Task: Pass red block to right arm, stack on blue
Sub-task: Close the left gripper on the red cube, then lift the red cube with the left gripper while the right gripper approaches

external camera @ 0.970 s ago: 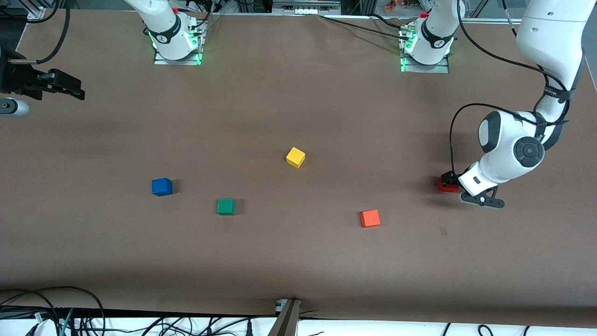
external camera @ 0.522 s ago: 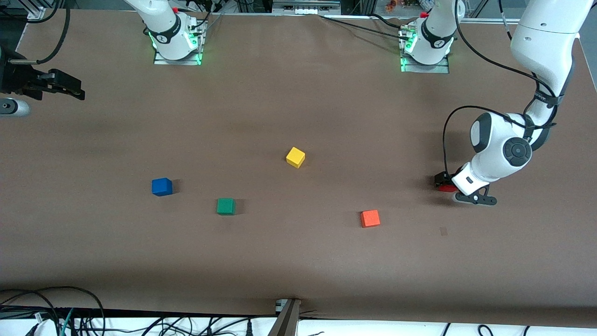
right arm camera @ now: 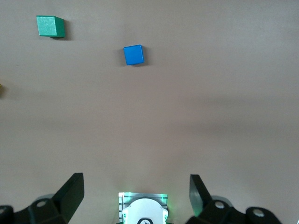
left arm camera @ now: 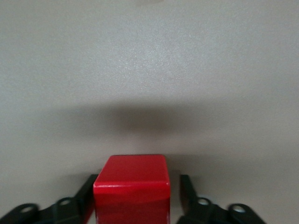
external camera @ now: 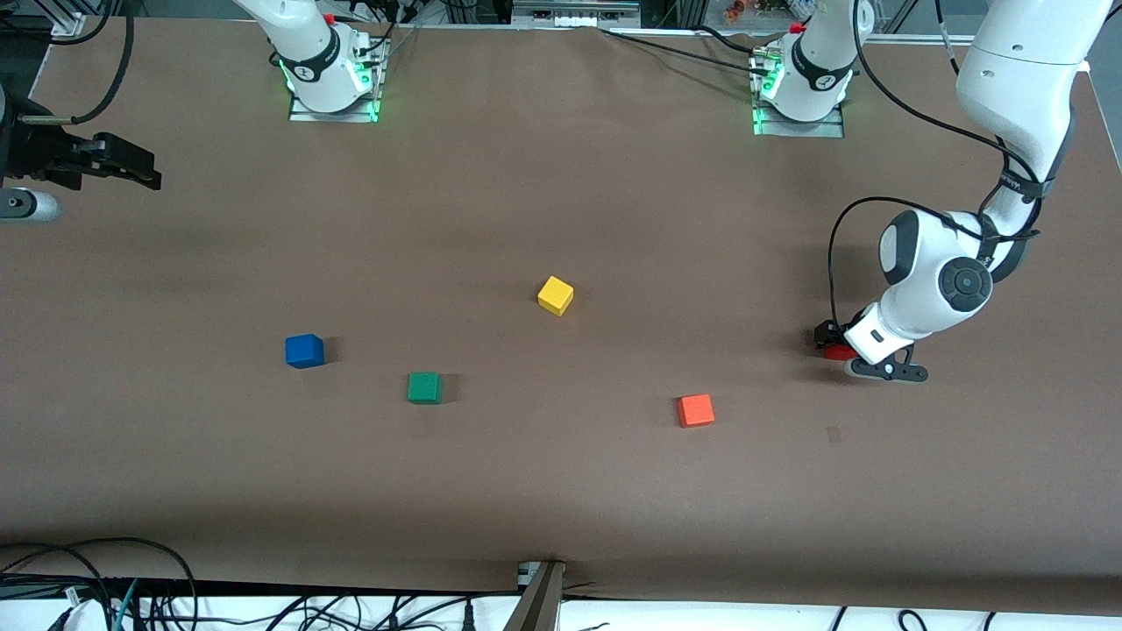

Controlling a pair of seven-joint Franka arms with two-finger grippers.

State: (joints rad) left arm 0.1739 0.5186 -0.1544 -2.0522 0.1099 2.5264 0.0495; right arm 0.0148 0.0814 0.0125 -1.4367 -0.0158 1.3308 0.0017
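The left gripper (external camera: 827, 340) was down at the table (external camera: 561, 491), at mid-height in the front view, well in from the frame edge at the left arm's end. It sat around the red block (external camera: 841, 353), which rested on the table surface. In the left wrist view the red block (left arm camera: 132, 186) filled the lower middle of the frame, set within the gripper. The gripper had not yet clamped onto it.

The right gripper (external camera: 151, 175) waited in the upper corner of the front view at the right arm's end, its fingers (right arm camera: 70, 191) spread wide with nothing between them.

The blue cube (external camera: 304, 350) lay a little below mid-height in the front view, toward the right arm's end of the table, and showed in the upper part of the right wrist view (right arm camera: 134, 54). The green cube (external camera: 424, 387) lay beside it, slightly nearer the front camera. The yellow cube (external camera: 555, 295) sat near the centre of the frame. The orange cube (external camera: 695, 410) lay lower, between the green cube and the red block.
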